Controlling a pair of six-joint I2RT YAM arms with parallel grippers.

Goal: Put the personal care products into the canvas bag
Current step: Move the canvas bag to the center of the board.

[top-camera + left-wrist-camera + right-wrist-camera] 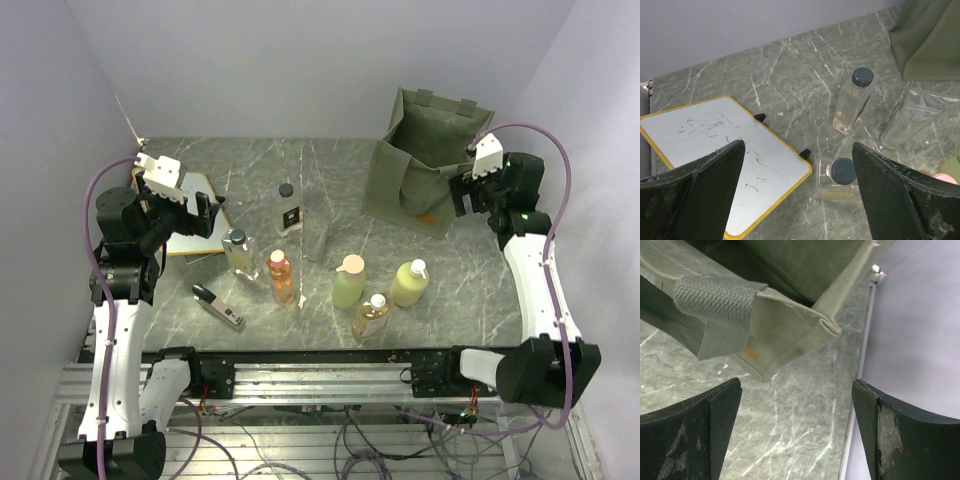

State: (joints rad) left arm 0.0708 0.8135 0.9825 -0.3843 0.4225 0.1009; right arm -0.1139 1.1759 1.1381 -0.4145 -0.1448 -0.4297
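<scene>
Marble table (pixel 470 300), canvas bag (pixel 415 170) just beside right pincer (pixel 467 200)

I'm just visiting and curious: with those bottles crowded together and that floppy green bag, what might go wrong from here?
1. The orange bottle, clear square bottle and translucent grey container stand close together; grabbing one could topple a neighbour.
2. The soft rim of the olive canvas bag looks crumpled by the open right gripper; a bottle might catch there and fall outside.
</scene>
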